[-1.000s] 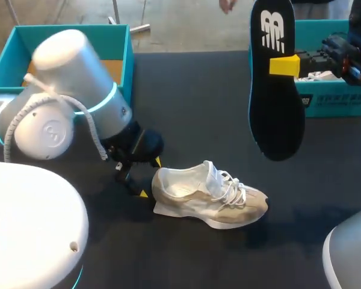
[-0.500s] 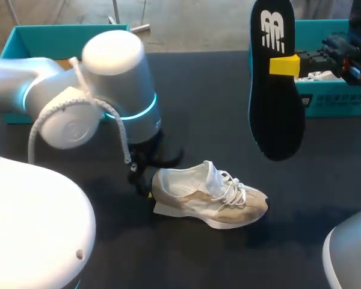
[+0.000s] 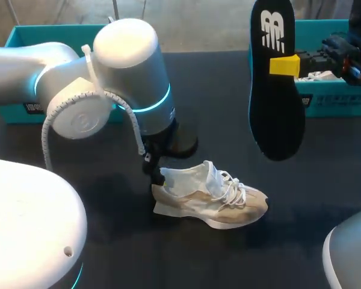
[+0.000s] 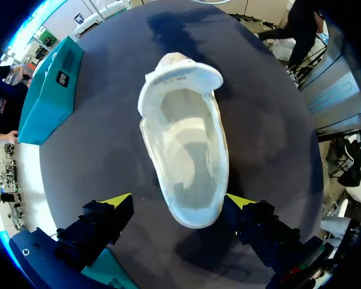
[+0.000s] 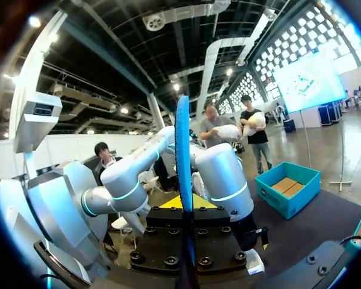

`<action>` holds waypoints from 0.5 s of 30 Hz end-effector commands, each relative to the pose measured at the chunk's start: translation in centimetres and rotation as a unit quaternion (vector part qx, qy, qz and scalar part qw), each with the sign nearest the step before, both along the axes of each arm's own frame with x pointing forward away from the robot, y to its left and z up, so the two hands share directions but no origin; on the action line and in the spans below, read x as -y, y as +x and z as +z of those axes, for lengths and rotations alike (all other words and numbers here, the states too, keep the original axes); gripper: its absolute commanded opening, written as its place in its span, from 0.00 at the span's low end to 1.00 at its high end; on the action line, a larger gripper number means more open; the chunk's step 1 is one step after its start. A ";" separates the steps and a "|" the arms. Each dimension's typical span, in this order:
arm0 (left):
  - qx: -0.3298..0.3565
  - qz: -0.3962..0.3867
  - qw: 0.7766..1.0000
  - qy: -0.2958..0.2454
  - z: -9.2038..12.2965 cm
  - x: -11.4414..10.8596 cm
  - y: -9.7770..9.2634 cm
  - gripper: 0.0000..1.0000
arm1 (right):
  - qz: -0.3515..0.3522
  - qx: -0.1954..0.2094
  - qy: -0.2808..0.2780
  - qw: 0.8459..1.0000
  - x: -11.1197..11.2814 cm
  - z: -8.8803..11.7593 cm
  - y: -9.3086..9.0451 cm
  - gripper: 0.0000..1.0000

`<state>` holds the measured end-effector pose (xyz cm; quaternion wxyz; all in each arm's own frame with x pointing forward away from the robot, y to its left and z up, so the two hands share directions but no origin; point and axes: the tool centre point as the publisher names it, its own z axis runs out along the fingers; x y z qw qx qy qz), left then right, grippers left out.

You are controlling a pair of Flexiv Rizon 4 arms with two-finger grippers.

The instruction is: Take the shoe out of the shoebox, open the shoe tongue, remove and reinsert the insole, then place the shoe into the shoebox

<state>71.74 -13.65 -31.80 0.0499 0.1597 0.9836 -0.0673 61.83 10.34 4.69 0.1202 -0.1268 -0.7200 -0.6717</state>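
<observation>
1. Left pincer (image 4: 179, 200) is released, spread wide either side of the heel of the shoe (image 3: 210, 195), at its 10 o'clock.
2. The beige shoe sits upright on the dark surface (image 3: 216, 96), toe toward 4 o'clock.
3. Up at its 1 o'clock, right pincer (image 3: 284, 65) is clenched on the black insole (image 3: 275, 114), held aloft on end.

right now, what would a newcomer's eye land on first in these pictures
The black insole stands out most: my right hand is shut on it and holds it upright in the air over the right side of the table. Next comes the pale shoe, standing on its sole mid-table, with my left hand open astride its heel.
</observation>
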 end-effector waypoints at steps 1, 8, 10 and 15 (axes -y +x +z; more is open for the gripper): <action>-0.008 -0.002 1.000 0.003 -0.4 1.8 0.8 1.00 | 0.001 -0.001 -0.002 1.000 -0.3 0.0 0.3 0.00; -0.028 -0.002 1.000 0.010 -2.6 5.4 2.2 1.00 | 0.001 -0.001 -0.002 1.000 -0.3 0.0 0.3 0.00; -0.031 -0.001 0.999 0.011 -2.9 6.0 2.4 1.00 | 0.001 -0.001 -0.002 1.000 -0.3 0.0 0.3 0.00; -0.036 0.000 0.999 0.010 -3.4 7.2 2.6 1.00 | 0.001 -0.001 -0.002 1.000 -0.3 0.0 0.3 0.00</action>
